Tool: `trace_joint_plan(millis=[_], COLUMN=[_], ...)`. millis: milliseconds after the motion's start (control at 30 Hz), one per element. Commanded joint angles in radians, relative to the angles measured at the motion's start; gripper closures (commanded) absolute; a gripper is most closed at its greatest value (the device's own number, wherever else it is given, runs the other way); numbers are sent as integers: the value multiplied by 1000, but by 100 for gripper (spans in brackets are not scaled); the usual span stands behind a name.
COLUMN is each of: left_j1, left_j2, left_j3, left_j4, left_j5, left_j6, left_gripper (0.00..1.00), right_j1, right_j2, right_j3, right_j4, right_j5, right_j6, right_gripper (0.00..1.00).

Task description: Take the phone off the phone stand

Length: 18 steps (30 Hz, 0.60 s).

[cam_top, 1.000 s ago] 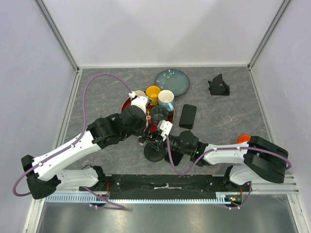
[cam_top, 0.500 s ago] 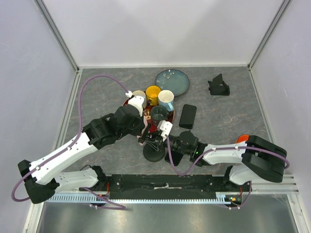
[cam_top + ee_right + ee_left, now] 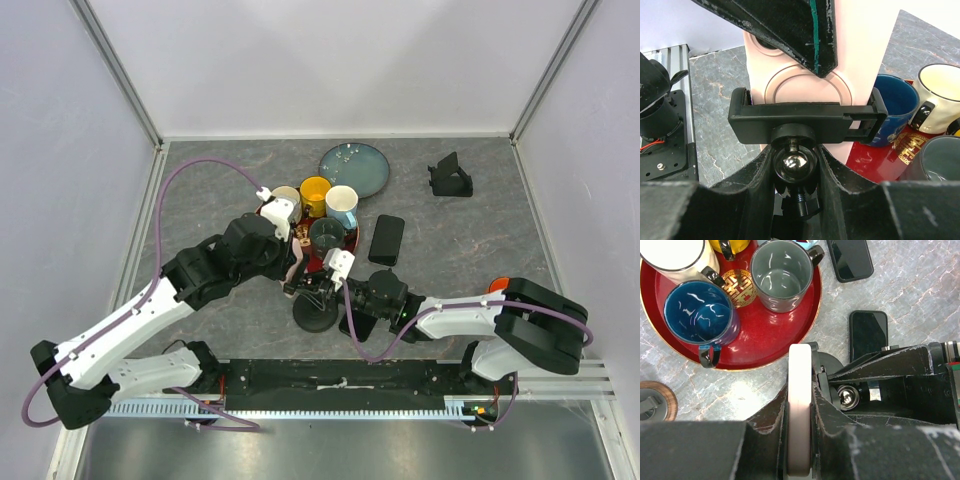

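The phone [image 3: 800,405] is pink and shows edge-on in the left wrist view. My left gripper [image 3: 800,387] is shut on it, one finger on each face. In the right wrist view the phone [image 3: 855,55] stands upright inside the black clamp of the phone stand [image 3: 805,121]. My right gripper [image 3: 794,161] is shut on the stand's shiny ball joint [image 3: 794,166] just below the clamp. From above, both grippers meet over the stand's round black base [image 3: 316,317], the left gripper [image 3: 288,256] from the left and the right gripper [image 3: 335,298] from the right.
A red tray [image 3: 740,367] with blue [image 3: 697,312], grey [image 3: 781,274] and cream mugs lies just beyond the stand. Two black phones [image 3: 850,259] [image 3: 868,332] lie flat nearby. A blue plate [image 3: 354,168] and a second black stand [image 3: 449,177] sit further back.
The left arm's wrist and forearm have shifted a little to the left while its gripper stays on the phone. The right arm and the stand have hardly moved.
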Motion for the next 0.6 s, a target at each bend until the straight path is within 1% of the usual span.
trace_joint_plan(millis=[0, 400, 567], left_j1=[82, 144, 165], left_j2=[-87, -149, -156], left_j3=[29, -32, -52], left_j4=[53, 110, 114], left_j5=[-232, -106, -77], left_j6=[205, 313, 313], left_gripper=[98, 98, 98], right_j1=[-9, -10, -12], right_j2=[22, 28, 30], right_j3=[-53, -50, -50], right_j4=[-113, -126, -129], right_j5=[41, 46, 42], right_j6=[16, 4, 7], right_gripper=[100, 100, 100])
